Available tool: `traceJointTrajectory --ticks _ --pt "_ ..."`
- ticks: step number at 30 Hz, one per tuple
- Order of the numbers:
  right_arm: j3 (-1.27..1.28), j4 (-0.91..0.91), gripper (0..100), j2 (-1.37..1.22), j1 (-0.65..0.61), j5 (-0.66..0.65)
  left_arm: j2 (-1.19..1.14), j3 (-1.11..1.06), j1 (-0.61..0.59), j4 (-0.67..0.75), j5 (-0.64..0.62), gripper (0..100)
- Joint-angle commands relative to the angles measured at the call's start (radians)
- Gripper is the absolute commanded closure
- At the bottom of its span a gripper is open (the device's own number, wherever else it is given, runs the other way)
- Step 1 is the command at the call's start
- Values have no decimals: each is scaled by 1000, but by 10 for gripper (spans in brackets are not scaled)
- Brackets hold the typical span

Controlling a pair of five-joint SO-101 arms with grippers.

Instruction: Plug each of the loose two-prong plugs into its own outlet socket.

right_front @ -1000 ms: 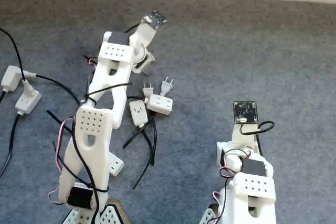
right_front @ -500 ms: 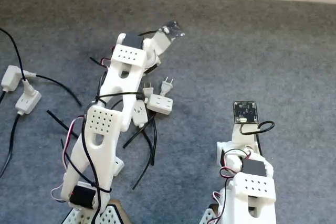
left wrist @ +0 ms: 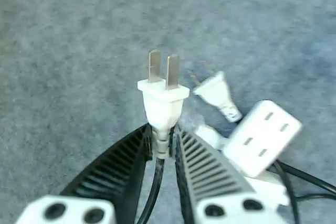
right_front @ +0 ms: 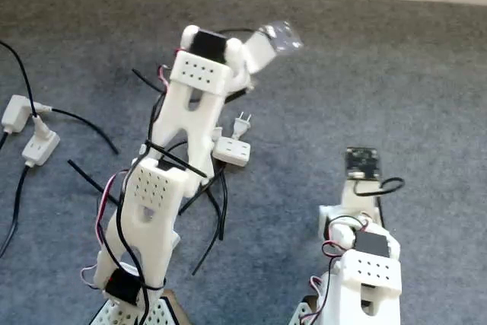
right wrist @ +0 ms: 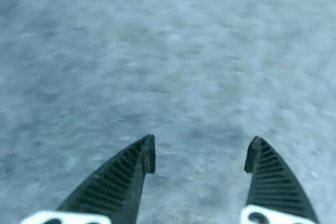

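fingers (left wrist: 128, 153) of the left gripper (left wrist: 163, 142) pinch a plug (left wrist: 161, 98) by its neck at mid-frame, prongs pointing to the top edge. over the last second the left arm (right_front: 194, 104) swings from upper left toward upper centre of the high view, so the pickup looks done. next is the outlet (left wrist: 262, 137), at lower right beside the fingers, past the second plug (left wrist: 216, 92). right gripper (right wrist: 199, 156) sits spread over carpet (right wrist: 157, 51).

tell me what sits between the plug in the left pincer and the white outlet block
A second loose plug lies between the held plug and the outlet block, seen in the left wrist view.
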State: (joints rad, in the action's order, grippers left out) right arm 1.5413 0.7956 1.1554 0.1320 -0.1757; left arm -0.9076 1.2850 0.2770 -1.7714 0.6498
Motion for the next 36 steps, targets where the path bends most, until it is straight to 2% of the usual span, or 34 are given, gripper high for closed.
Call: traceJointTrajectory --ticks 1,9,12,16,20,24,27,30,36 --pt "-71 -13 724 28 194 6 226 -243 139 -11 3 995" --pt "-182 130 724 294 524 43 529 -665 380 -9 -17 995" --pt "-194 203 724 463 599 41 601 -776 443 -9 -17 995" --pt "-185 300 724 680 607 40 653 -874 527 -9 -17 992" --pt "-185 318 724 627 539 -11 662 -908 591 -3 -20 979" --pt "-185 314 724 538 473 -26 659 -898 611 -2 -98 817" --pt "-186 314 724 512 467 -29 665 -898 591 14 -97 732" --pt "-185 314 724 512 466 -29 665 -862 515 23 -97 727" --pt "-191 312 724 503 466 -41 668 -719 223 14 -135 745"
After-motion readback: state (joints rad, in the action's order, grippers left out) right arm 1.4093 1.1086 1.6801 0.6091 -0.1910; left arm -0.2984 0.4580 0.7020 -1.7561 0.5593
